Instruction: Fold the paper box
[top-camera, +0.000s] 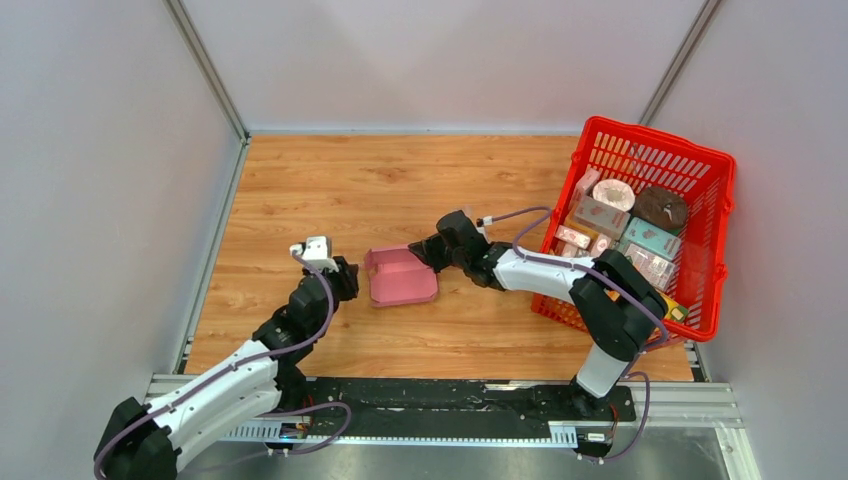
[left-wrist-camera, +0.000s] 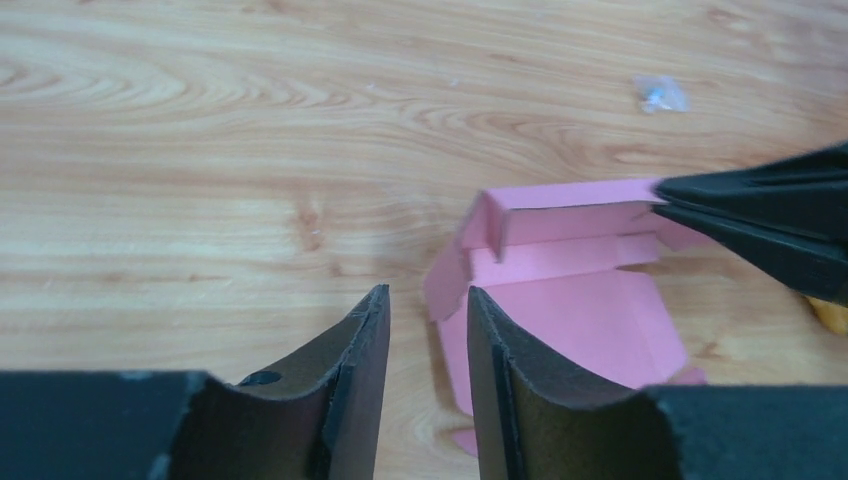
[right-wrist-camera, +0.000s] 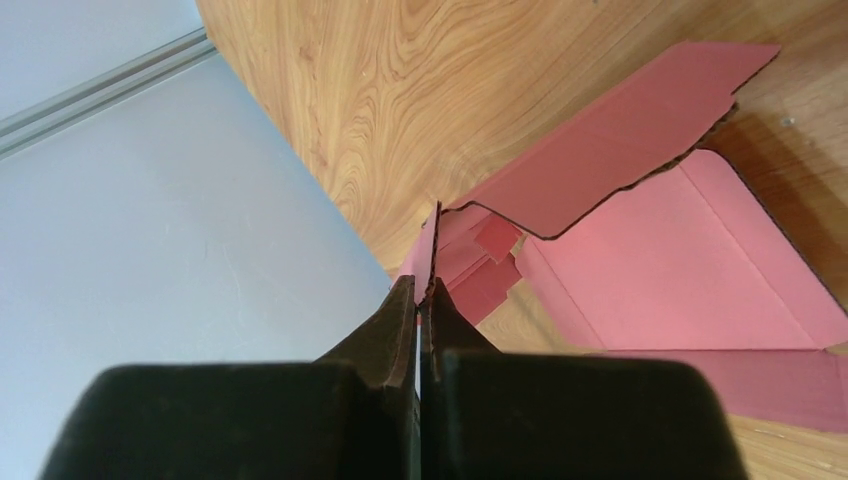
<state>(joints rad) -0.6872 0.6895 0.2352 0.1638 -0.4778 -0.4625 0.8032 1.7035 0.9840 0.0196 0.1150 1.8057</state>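
Note:
The pink paper box (top-camera: 402, 277) lies partly folded on the wooden table, its base flat and its far and left walls raised. My right gripper (top-camera: 428, 251) reaches in from the right and is shut on the edge of a raised wall at the box's far right corner (right-wrist-camera: 425, 290). The wall's thin edge (right-wrist-camera: 436, 240) stands upright between the tips. My left gripper (top-camera: 345, 277) hovers just left of the box. Its fingers stand open (left-wrist-camera: 428, 305) with nothing between them. The box's left wall (left-wrist-camera: 450, 280) sits just beyond the right fingertip (left-wrist-camera: 480, 310). The right gripper's black fingers (left-wrist-camera: 760, 225) show at the box's far corner.
A large red mesh basket (top-camera: 712, 250) with several printed cartons stands at the table's right edge, behind the right arm. Grey walls close in the left, back and right. A small clear scrap (left-wrist-camera: 660, 95) lies on the wood beyond the box.

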